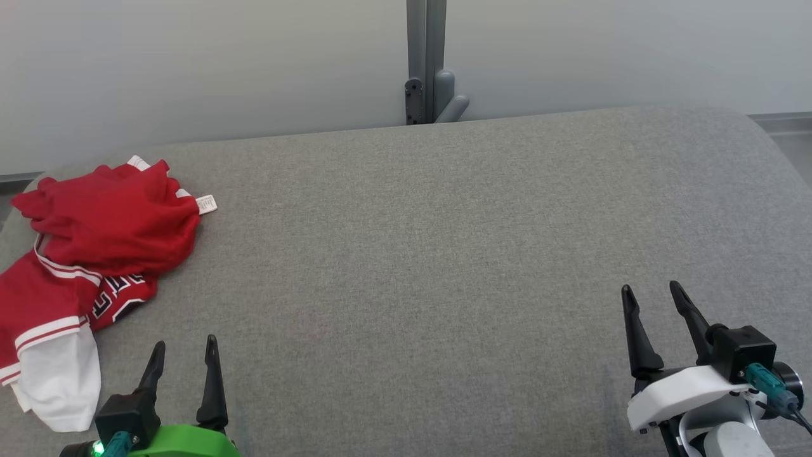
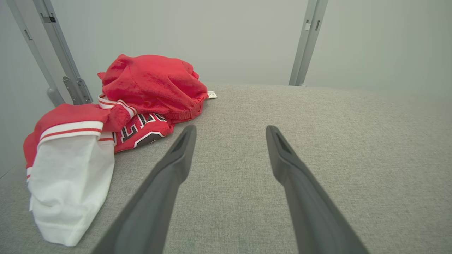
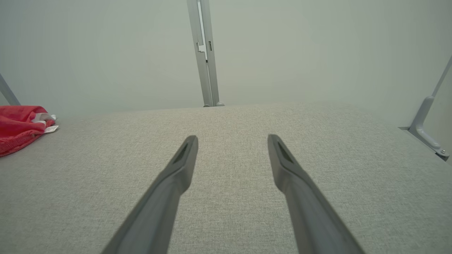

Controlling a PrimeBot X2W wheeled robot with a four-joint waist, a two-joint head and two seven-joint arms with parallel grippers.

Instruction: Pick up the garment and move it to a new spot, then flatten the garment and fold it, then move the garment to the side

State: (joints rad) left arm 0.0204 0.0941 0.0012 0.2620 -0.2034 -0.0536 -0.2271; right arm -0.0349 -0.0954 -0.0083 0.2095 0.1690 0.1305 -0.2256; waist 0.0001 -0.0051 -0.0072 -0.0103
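Crumpled in a soft heap at the left edge of the padded surface (grey, tightly woven, rounded at the corners): red garment, fleecy on top, with white-striped trim, black-and-white lettering and a smooth white panel at the near end. Small white label poking out at the far side. Left gripper near the heap, not touching, 2 tapered dark fingers spread wide, holding nothing. Right gripper well apart at the right, likewise wide and empty.
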